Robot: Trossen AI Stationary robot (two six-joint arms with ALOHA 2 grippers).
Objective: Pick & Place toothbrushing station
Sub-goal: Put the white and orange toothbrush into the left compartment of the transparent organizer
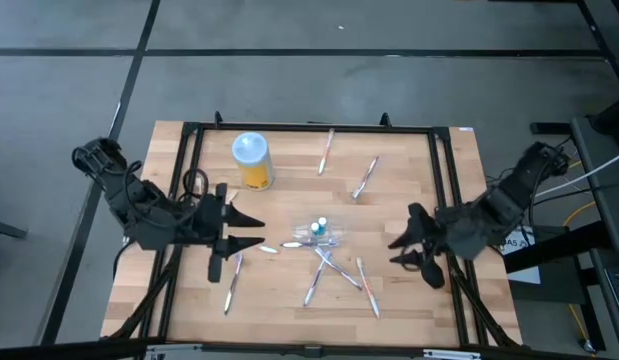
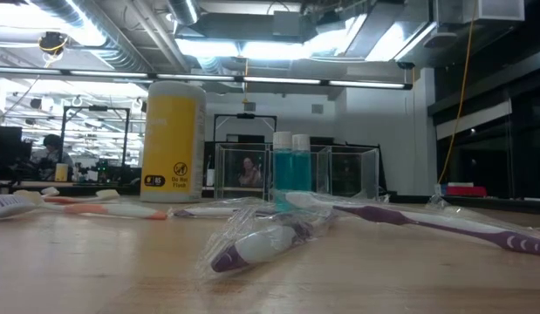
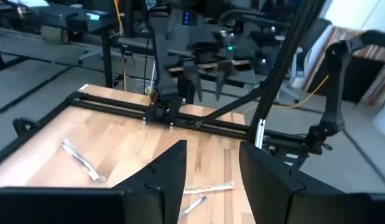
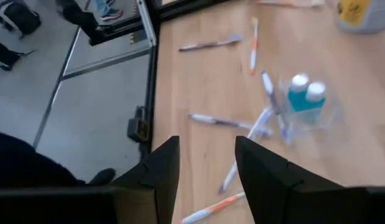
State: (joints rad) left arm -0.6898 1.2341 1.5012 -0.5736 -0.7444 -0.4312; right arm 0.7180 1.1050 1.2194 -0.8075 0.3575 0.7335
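1. The left gripper (image 1: 251, 231) was held above the table's left part, fingers spread apart, nothing between them. A brush (image 1: 232, 283) lay just beside and below it in the high view, long axis running roughly toward the table's near edge, slightly slanted.
2. The right gripper (image 1: 407, 251) was held over the table's right part, jaws part open, nothing gripped. An orange brush (image 1: 366, 285) lay near it, toward the centre and the near edge, axis slanted.
3. The clear holder (image 1: 318, 232) was seen at the table's centre, between both grippers, approx. equally far from each. Two small blue bottles (image 2: 292, 161) with white caps stood in it. Whether any brush was inside it could not be told; a wrapped brush (image 2: 261, 242) lay beside it.
4. Crossed brushes (image 1: 324, 270) lay just below the holder in the high view, nearer to the right gripper. Two more brushes (image 1: 326, 150) were left at the far side, well apart from both grippers.
5. A yellow bottle (image 1: 252, 160) with a pale cap stood upright at the far left, behind the left gripper's reach line.
6. Judgement: the left arm was better placed for the left brush; the fingers probably must be turned across its long axis before descent.
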